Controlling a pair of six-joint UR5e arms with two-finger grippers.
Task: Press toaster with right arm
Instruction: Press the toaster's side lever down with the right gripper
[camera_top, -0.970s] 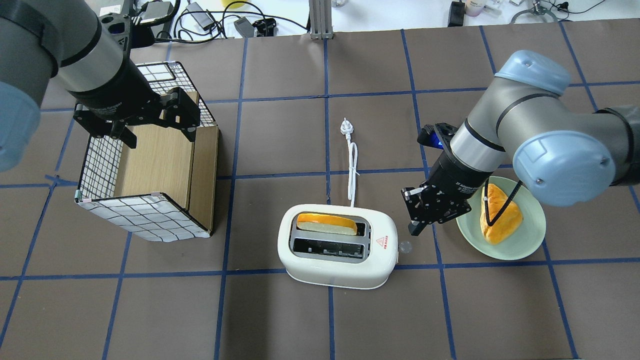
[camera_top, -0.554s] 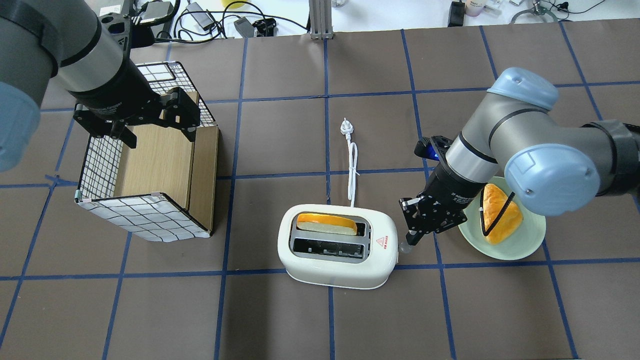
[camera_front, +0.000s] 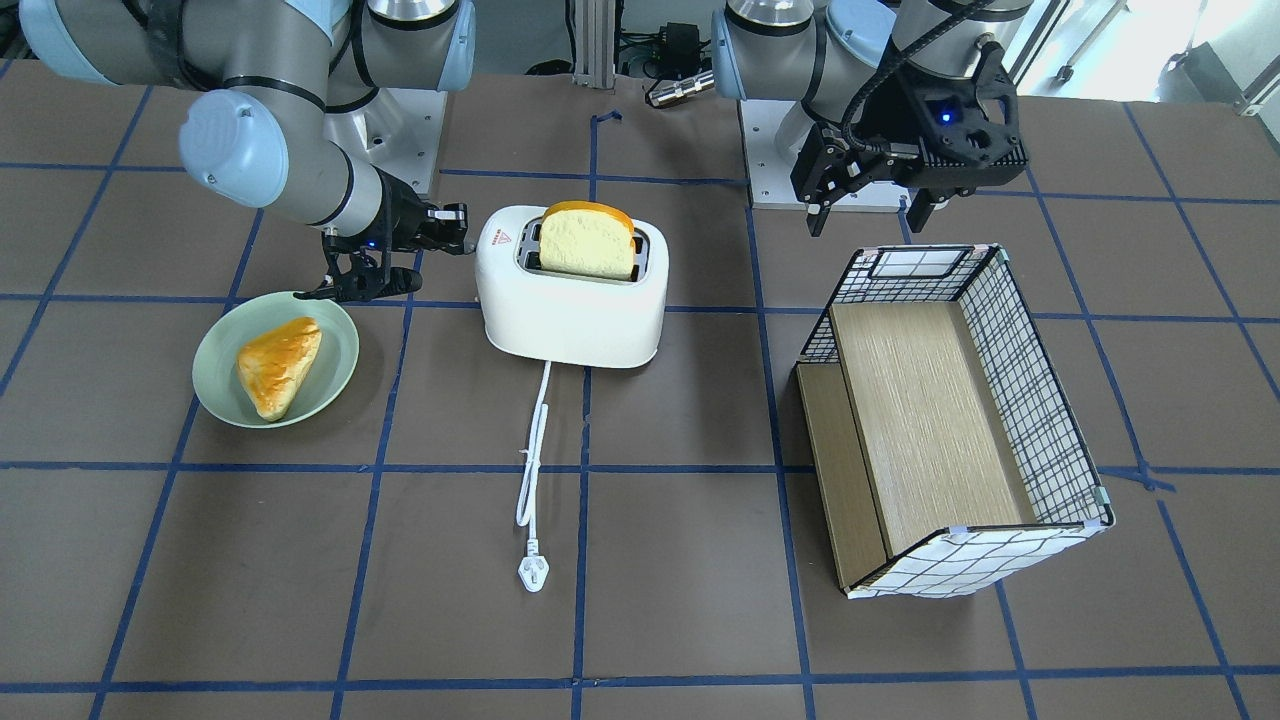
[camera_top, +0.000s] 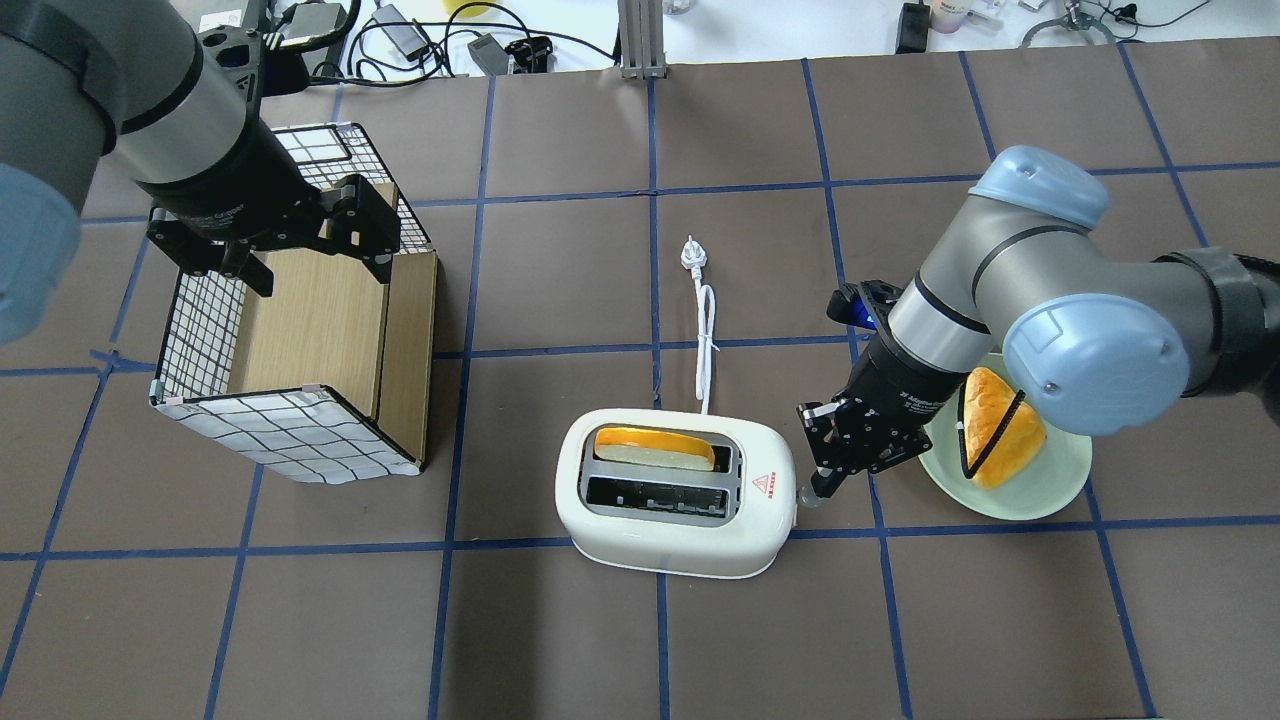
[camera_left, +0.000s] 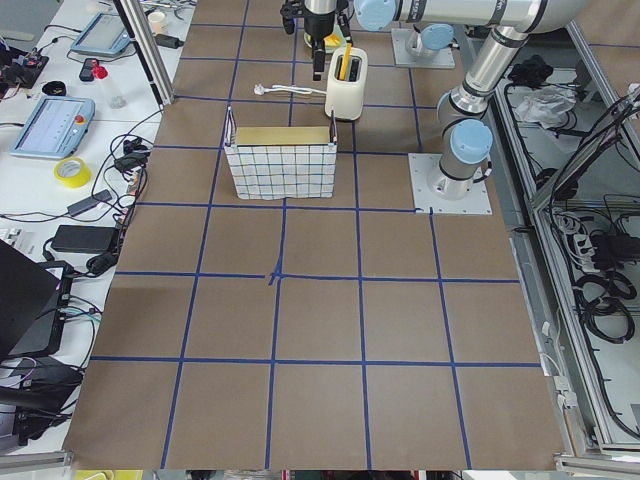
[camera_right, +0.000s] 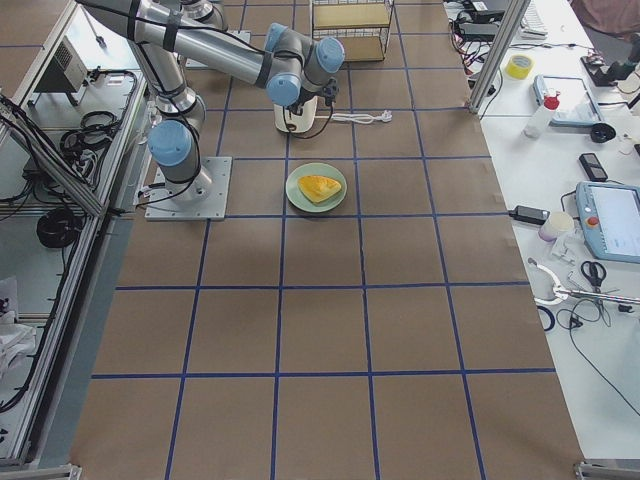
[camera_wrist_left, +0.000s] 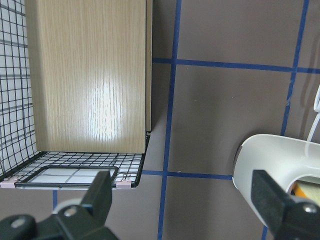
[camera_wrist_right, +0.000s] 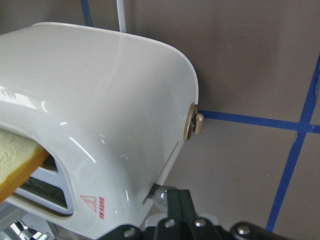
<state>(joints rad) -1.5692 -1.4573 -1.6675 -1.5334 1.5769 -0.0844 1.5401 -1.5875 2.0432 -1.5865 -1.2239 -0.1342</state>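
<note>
Located toaster (camera_top: 676, 500) in the table row nearest the robot, centre-right, upright, well in from every table edge; bread slice (camera_top: 654, 447) standing high in its far slot. Bare squares of table (camera_top: 1000, 620) on the robot side of it: open room for retreat.

Logged right gripper (camera_top: 822, 485) at the toaster's right end, jaws pressed together into one tip, sitting at the clear lever knob (camera_wrist_right: 159, 195); cannot tell from wrist view whether touching or just above.

Compared with a second ago: tip then off toward the plate, apart from the toaster; since brought down and inward onto the knob. Knob apparently no lower, slice no lower. Judged: approach done, press itself not yet made; straight downward push wanted next.

Noted beige dial (camera_wrist_right: 194, 124) on the same end face, beside the lever: slip hazard. Noted also green plate (camera_top: 1060, 485) with orange pastry (camera_top: 1010, 450) just behind the wrist, near, not touching; little slack that way.

Farther out: white cord (camera_top: 706, 330) trailing away from the toaster's back, well apart from the tip. Farthest: left gripper (camera_top: 322, 275), jaws spread wide, hovering over the grid-patterned box (camera_top: 290, 440), unmoved, no part in this step.
</note>
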